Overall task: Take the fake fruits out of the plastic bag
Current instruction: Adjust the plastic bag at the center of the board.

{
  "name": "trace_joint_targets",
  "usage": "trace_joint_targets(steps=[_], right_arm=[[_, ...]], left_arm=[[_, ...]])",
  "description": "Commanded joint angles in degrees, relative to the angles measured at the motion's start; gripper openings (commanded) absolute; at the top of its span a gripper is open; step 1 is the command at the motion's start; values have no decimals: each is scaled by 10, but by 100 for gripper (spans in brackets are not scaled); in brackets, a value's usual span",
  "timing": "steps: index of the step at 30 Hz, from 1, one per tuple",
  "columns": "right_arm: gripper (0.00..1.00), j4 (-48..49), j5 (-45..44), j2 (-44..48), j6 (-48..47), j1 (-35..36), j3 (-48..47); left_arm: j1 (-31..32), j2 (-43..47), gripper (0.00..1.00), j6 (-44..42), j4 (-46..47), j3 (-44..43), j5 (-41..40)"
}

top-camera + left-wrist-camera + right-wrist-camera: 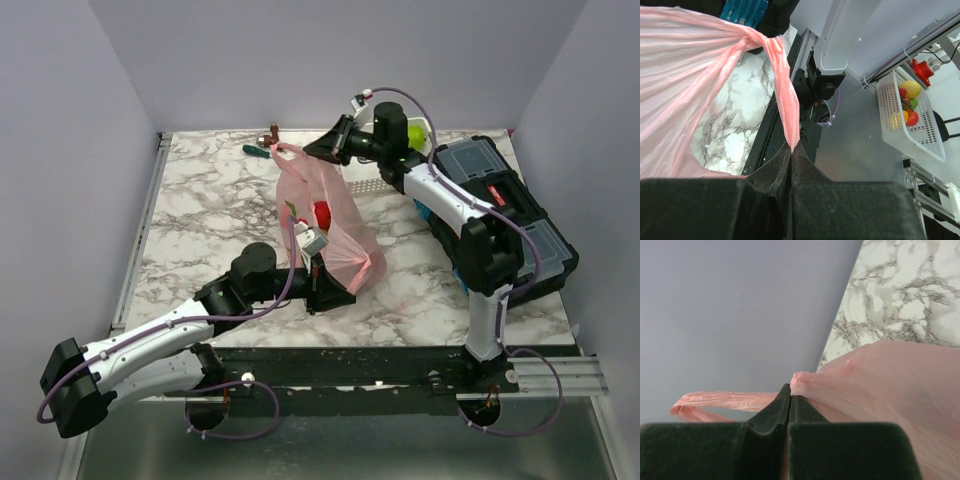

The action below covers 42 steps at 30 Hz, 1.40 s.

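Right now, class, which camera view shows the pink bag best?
The top view: it shows the whole pink bag, top to bottom, with a red fruit showing through. The left wrist view shows one side and a twisted strip pinched in the left hand. The right wrist view shows part of the bag, with a fold pinched in the right hand.

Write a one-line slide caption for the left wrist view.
Left gripper, shut, pinches a taut strip of the pink plastic bag; marble table behind.

Observed: plastic bag (345, 235) thin translucent pink film, crinkled, faint sheen; counter (200, 220) smooth, marble-patterned; basket (921, 139) white perforated plastic; left pincer (791, 150) matt black.
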State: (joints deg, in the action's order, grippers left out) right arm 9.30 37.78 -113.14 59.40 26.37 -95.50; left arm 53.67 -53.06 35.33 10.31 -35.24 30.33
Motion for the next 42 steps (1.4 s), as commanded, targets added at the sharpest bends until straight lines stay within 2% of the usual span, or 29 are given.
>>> trace_joint_targets(steps=[1, 3, 8, 12, 14, 17, 20, 24, 27, 30, 35, 39, 42], right_arm=[[1, -45, -7, -50, -12, 29, -79], [7, -70, -2, -58, -36, 31, -95], [49, -243, -54, -17, -169, 32, -95], [77, -340, -142, 78, -251, 31, -11], [87, -353, -184, 143, -262, 32, 56], [100, -353, -226, 257, -244, 31, 151], [100, -351, -240, 350, -196, 31, 234], [100, -335, -230, 463, -85, 32, 321], [100, -301, -215, 527, 21, 32, 389], [100, -300, -237, 575, 76, 35, 434], [95, -313, -223, 557, 85, 35, 444], [88, -270, -173, 515, 83, 35, 453], [87, -242, -163, 495, 72, 41, 480]], left_arm=[[5, 20, 0, -20, -14, -19, -27], [5, 15, 0, -23, -29, -28, -43], [5, 4, 0, -22, -62, -48, -82], [5, -10, 0, -31, -83, -68, -93], [4, -23, 0, -32, -101, -84, -105], [4, -62, 0, -38, -186, -135, -141], [4, -90, 0, -41, -241, -173, -156], [4, -116, 0, -38, -255, -197, -129], [4, -150, 0, -27, -288, -225, -129], [5, -169, 0, -11, -314, -234, -120], [5, -195, 0, 19, -349, -253, -99], [5, -187, 0, 20, -343, -256, -105], [5, -182, 0, 8, -326, -253, -108]])
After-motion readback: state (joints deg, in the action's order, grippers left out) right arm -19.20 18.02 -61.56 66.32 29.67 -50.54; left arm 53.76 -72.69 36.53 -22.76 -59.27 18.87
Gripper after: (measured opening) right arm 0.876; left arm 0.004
